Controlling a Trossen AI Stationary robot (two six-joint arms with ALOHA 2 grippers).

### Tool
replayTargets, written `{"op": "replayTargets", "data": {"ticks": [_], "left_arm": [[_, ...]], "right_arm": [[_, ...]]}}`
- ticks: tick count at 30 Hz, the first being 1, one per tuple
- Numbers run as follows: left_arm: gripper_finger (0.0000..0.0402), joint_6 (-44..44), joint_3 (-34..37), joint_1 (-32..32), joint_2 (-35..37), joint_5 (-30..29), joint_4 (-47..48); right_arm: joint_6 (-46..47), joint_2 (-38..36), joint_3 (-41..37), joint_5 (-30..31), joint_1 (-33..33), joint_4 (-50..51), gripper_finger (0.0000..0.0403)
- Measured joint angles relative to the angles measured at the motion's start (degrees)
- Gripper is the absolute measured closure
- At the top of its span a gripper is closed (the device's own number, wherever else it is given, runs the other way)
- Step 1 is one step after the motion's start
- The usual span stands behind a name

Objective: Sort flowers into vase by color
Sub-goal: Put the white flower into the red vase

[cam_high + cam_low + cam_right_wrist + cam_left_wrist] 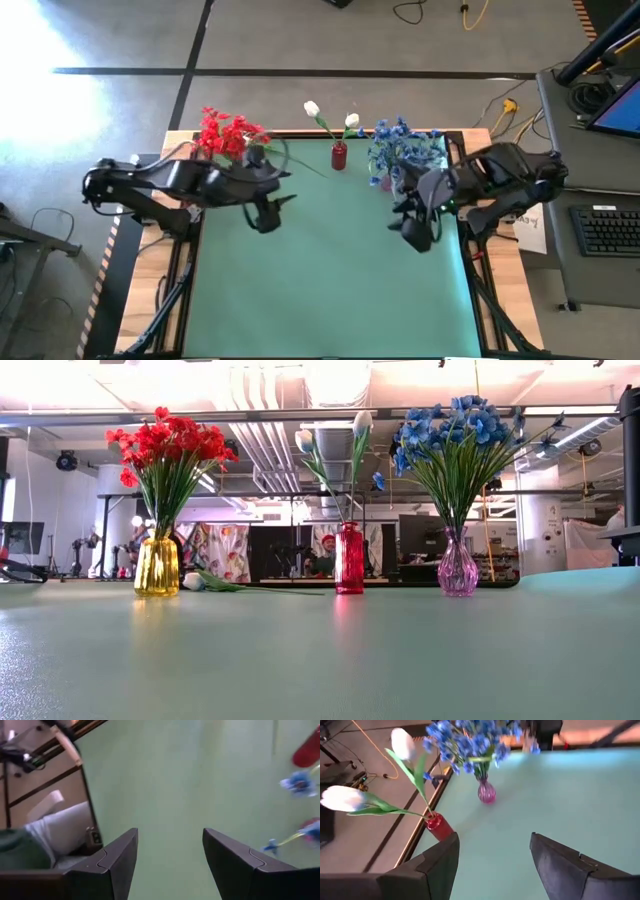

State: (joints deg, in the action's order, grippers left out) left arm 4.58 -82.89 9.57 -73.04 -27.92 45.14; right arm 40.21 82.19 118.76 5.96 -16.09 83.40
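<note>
1. Both arms show first in the high view, hanging over the green table (330,290). The left gripper (268,215) hangs over the table's left side, near the back. The right gripper (418,230) hangs over the right side. Neither one holds a flower. Three vases stand in a row along the back edge. The red flowers (228,132) are at the left, the white flowers (330,118) stand in the red vase (339,156) in the middle, and the blue flowers (405,145) are at the right.

2. From the low view, the bare green table fills the front. Far back, the yellow vase (157,567) holds the red flowers (170,445). The red vase (348,559) holds two white flowers (334,435). The pink vase (457,568) holds the blue flowers (455,430). One more white flower (235,585) lies flat on the table between the yellow vase and the red vase.

3. From the left wrist view, the left gripper (492,865) has its two dark fingers (437,865) spread wide with nothing between them. Past them stand the red vase (439,827) with the white flowers (370,780) and the pink vase (486,792) with the blue flowers (470,740).

4. From the right wrist view, the right gripper (170,865) also has its fingers (240,865) spread apart and empty, over bare green table. A bit of the red vase (309,750) and some blue blooms (300,784) show off to one side.
</note>
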Motion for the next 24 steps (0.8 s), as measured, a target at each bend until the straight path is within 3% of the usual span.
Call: {"op": "replayTargets", "data": {"ticks": [4,11,19,24], "left_arm": [[0.0170,-6.32,0.03,0.02,-3.85,0.29,2.29],[0.0170,-18.24,3.26,-0.51,-10.49,7.46,5.30],[0.0170,-24.81,14.26,-4.08,-14.09,7.22,-1.90],[0.0170,-29.08,17.65,-8.41,-15.86,4.94,-5.64]], "right_arm": [[0.48,0.03,0.03,0.05,-3.82,-1.94,0.0188],[3.98,0.00,0.04,0.07,-11.36,-1.94,0.0188],[6.35,0.00,0.04,1.77,-14.70,-3.37,0.0188],[6.35,-0.89,0.11,3.24,-14.66,-3.76,0.0188]]}}
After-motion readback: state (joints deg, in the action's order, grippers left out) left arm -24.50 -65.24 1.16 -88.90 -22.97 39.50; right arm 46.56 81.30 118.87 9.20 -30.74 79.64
